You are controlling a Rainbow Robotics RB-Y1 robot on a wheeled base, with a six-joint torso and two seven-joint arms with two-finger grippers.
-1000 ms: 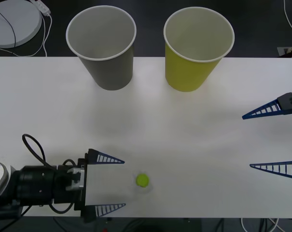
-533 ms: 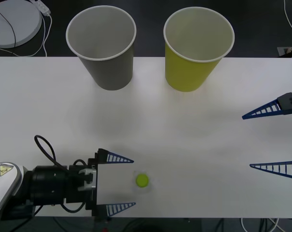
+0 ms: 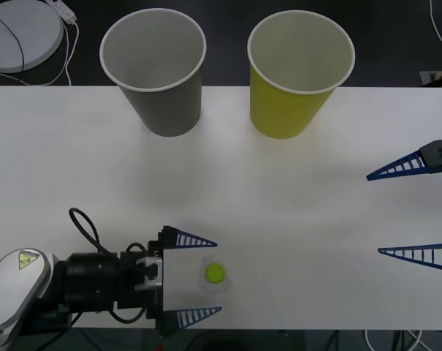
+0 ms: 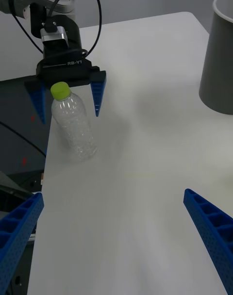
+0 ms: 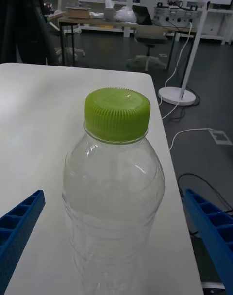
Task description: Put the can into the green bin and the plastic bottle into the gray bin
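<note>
Now the left tool [image 3: 206,278] straddles the upright plastic bottle [image 3: 215,273], fingers spread; right tool [image 3: 414,208] released, well apart.

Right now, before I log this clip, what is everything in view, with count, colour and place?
Small clear ribbed plastic bottle with a lime-green screw cap: one, upright near the table's front edge, between the left hand's open fingers, not yet gripped.
Large gray tapered paper cup: one, white rim, far side of the table, left of centre.
Large yellow-green tapered paper cup: one, white rim, far side, to the right of the gray cup.
White table: one, bearing all of the above.
Round white disc with a cable: one, on the floor beyond the table's far left corner.
Left hand: blue ribbed fingers, open around the bottle.
Right hand: blue ribbed fingers, open, at the table's right edge.
</note>
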